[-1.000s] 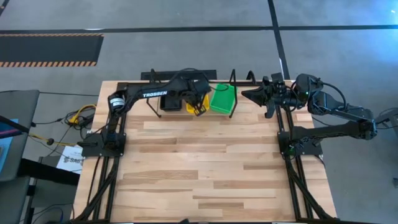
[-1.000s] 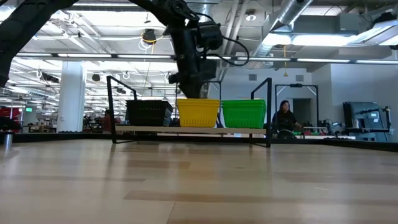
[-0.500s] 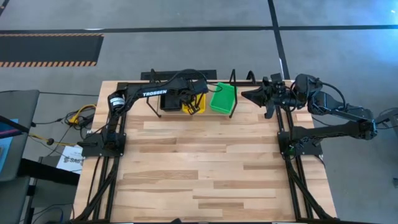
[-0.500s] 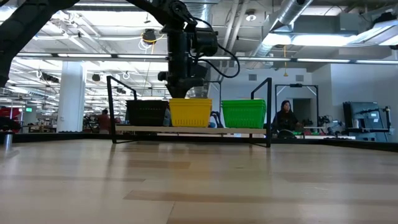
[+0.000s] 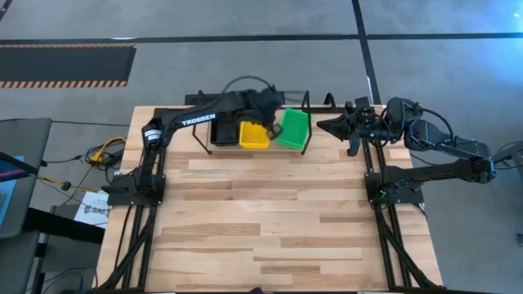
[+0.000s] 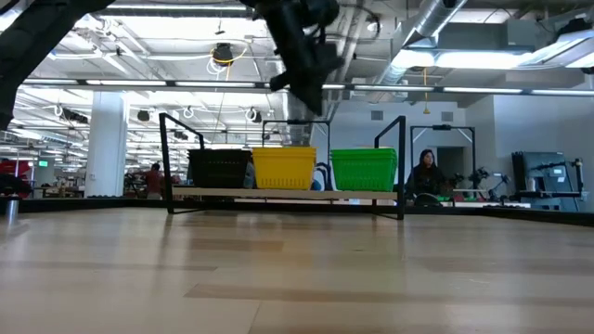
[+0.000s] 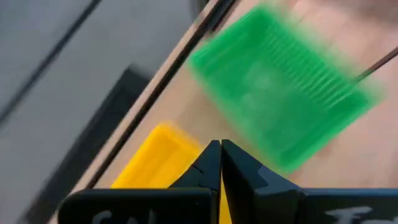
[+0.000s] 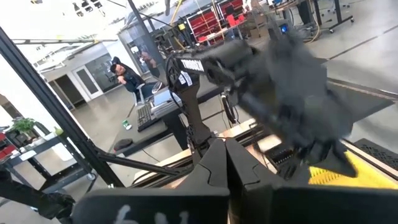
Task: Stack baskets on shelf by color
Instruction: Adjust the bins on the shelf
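Beyond the desk [image 5: 270,220] lay grey floor with hazard striping; the low view looked into a bright workshop, a seated person far behind. Butcher-block desk, bare over most of its area.

Shelf [image 6: 283,193] stood at the far edge of the desk, between the two arm bases. It carried three basket stacks in a row: black baskets [image 6: 221,168] on the side nearest the left arm's base, yellow baskets [image 5: 253,135] in the middle, green baskets [image 5: 292,130] toward the right arm. How many sat in each stack could not be counted. No baskets were loose on the desk, so the sorting looked finished or close to it.

Left gripper [image 5: 267,104] hung above the shelf's far side, over the gap between yellow and green, clear of both; fingers [image 7: 208,163] pressed together, carrying nothing. Right gripper [image 5: 337,125] waited just beside the shelf's end near its own base, fingers [image 8: 214,158] also clenched and empty.

Handling judgement: baskets looked light, thin, fairly stiff plastic; smooth rims likely slippery. Perforated walls may flex if pinched mid-span. Best hold is probably over the rim of a short end wall, lowering level so they nest.
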Robot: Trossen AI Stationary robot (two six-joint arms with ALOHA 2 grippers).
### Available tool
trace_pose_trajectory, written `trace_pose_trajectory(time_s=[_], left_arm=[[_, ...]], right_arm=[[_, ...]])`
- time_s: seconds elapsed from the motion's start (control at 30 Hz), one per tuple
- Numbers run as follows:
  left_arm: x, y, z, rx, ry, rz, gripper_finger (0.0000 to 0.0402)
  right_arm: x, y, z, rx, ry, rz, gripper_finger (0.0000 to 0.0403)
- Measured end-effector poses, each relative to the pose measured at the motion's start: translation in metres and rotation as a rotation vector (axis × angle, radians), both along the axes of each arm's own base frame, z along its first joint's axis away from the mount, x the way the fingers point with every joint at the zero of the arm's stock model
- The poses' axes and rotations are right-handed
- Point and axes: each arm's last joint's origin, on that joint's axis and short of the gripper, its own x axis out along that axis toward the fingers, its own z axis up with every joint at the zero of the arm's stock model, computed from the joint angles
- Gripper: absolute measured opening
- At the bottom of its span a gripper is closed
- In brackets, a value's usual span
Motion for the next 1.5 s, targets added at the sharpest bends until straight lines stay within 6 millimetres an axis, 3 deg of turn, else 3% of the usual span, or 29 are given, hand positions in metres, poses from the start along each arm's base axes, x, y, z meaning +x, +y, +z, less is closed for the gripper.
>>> trace_pose_trajectory(time_s=[0.07,0.23,0.7,0.9,1.33,1.5], left_arm=[[0.002,0.004,0.01,-0.053,-0.094,-0.028,0.0],[0.005,0.006,0.011,-0.112,-0.163,-0.001,0.0],[0.026,-0.042,0.004,-0.156,-0.179,-0.102,0.0],[0.041,-0.043,-0.028,-0.158,-0.102,-0.102,0.0],[0.044,-0.033,-0.026,-0.042,-0.106,-0.072,0.0],[0.044,-0.038,-0.027,-0.038,-0.088,-0.08,0.0]], right_arm=[[0.0,0.0,0.0,0.0,0.0,0.0,0.0001],[0.0,0.0,0.0,0.0,-0.002,0.0,0.0001],[0.0,0.0,0.0,-0.001,-0.004,0.0,0.0001],[0.001,0.003,0.001,-0.002,-0.011,0.021,0.0001],[0.002,0.009,0.002,-0.006,-0.024,0.063,0.0001],[-0.004,0.009,0.019,-0.082,-0.171,0.057,0.0001]])
